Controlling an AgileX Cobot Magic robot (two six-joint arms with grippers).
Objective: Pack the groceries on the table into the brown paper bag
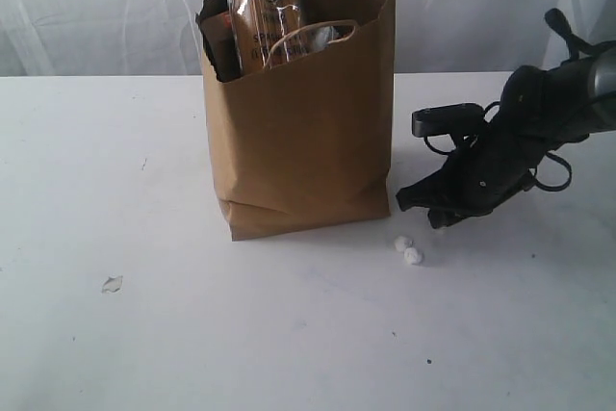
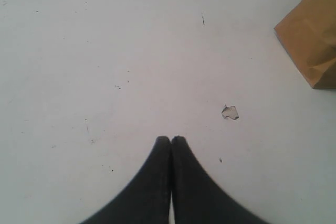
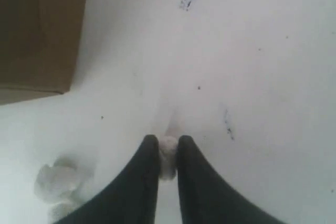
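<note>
Near the middle of the table, the brown paper bag stood upright with the spaghetti packet poking out. Beside it, the right gripper pinched a small white scrap between nearly closed fingertips; the left gripper hung closed, empty, above the tabletop.

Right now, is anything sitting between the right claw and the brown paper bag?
Nothing visible does. Only bare table separates the right claw from the brown paper bag. Two white scraps lie just off that gap, toward the camera; the claw seems to pinch a third scrap.
</note>
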